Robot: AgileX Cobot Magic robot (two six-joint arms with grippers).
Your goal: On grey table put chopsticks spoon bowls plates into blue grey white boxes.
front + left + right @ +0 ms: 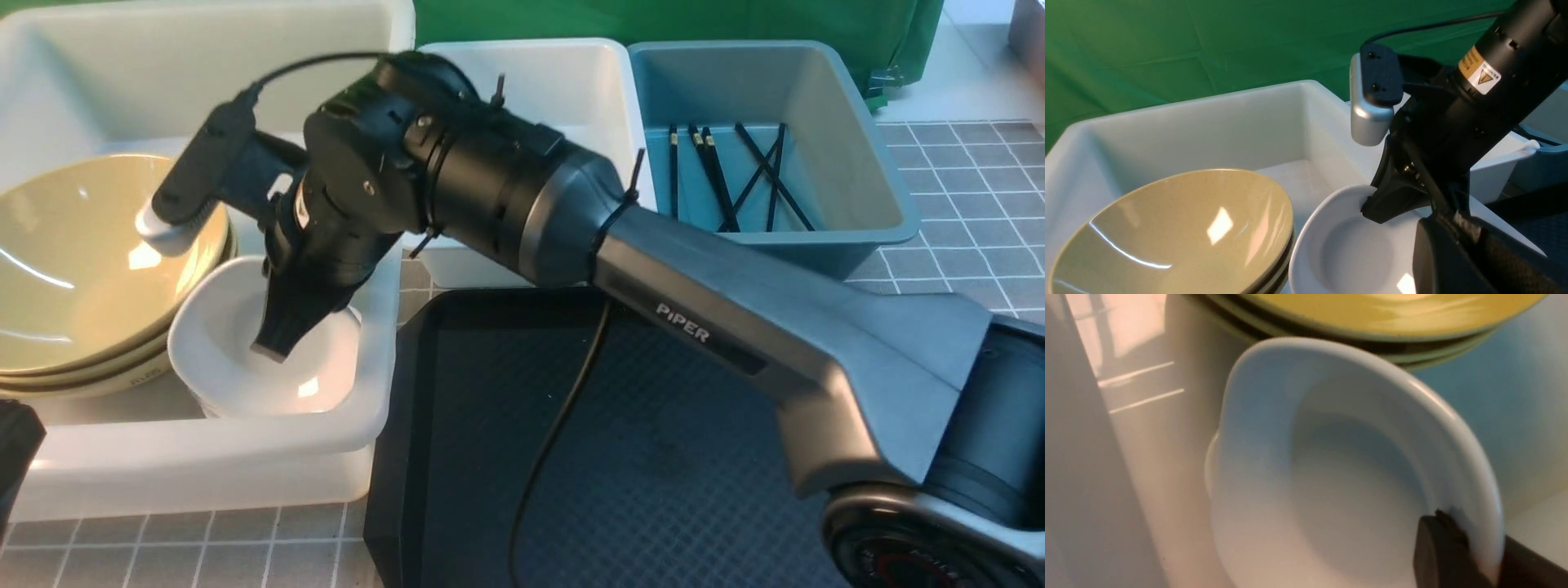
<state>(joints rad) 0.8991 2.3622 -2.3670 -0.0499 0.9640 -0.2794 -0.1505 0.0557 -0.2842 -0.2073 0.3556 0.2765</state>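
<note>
My right gripper (273, 347) reaches into the large whitish box (204, 457) and is shut on the rim of a white bowl (237, 367). The right wrist view shows the bowl (1331, 477) with its rim pinched between my gripper's (1478, 539) jaws. Stacked olive-yellow bowls (73, 261) sit beside the white bowl in the same box. Black chopsticks (735, 175) lie in the blue-grey box (865, 163). My left gripper (1447, 216) is shut and empty near the white bowl. The spoon is hidden.
The smaller white box (571, 82) stands between the large box and the blue-grey one, partly covered by my right arm. A black textured tray (653, 449) lies in front. Grey table (963, 204) tiles show at the right. A green cloth hangs behind.
</note>
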